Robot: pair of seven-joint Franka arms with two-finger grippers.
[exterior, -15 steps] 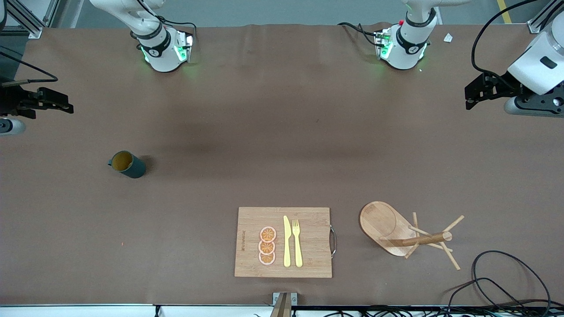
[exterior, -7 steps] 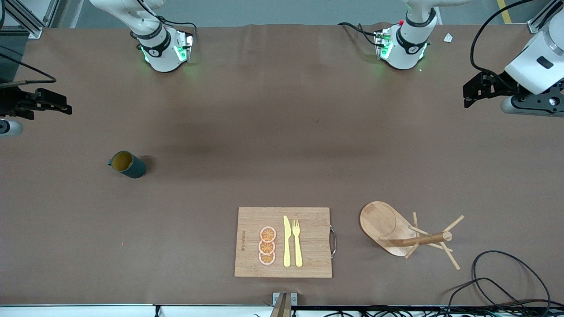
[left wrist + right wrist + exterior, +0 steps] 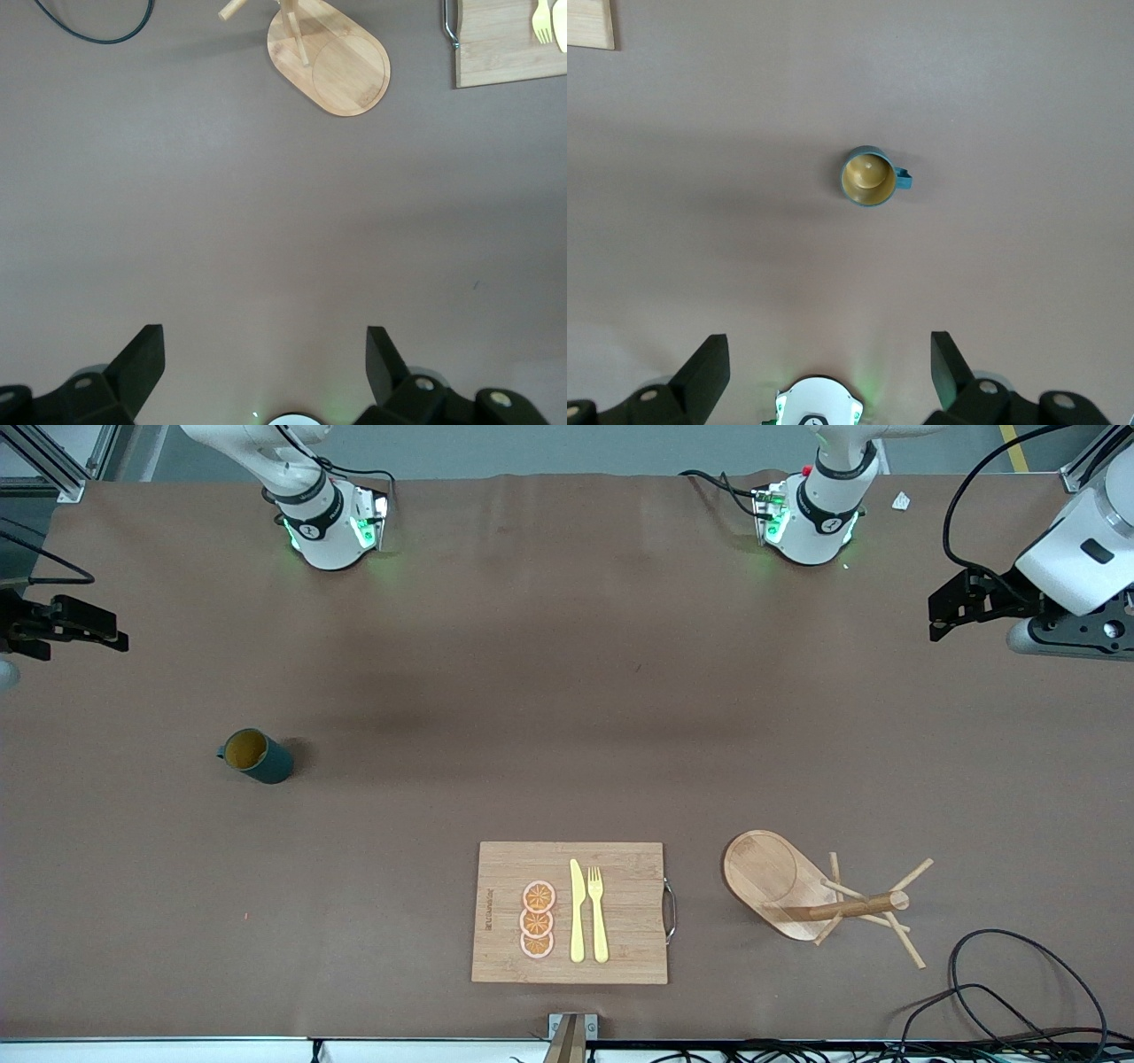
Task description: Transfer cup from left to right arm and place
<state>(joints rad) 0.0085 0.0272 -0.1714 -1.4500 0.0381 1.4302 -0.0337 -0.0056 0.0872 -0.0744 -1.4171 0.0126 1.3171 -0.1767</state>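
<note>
The cup [image 3: 255, 755], a dark teal mug with a tan inside, stands upright on the brown table toward the right arm's end. In the right wrist view the cup [image 3: 869, 176] shows from above, handle out to one side. My right gripper [image 3: 117, 638] hovers over the table's edge at the right arm's end, well apart from the cup. Its fingers are open and empty [image 3: 830, 350]. My left gripper [image 3: 933, 625] hangs over the left arm's end of the table, open with only bare table between its fingers [image 3: 266, 341].
A wooden cutting board [image 3: 620, 903] with a yellow knife, a fork and three orange slices lies near the front edge. Beside it, toward the left arm's end, a wooden mug rack [image 3: 771, 872] stands upright. Black cables [image 3: 1001, 974] coil at the corner nearest the camera at the left arm's end.
My right gripper has drifted outward toward its end of the table. My left gripper has hardly moved. The cup has not moved.
</note>
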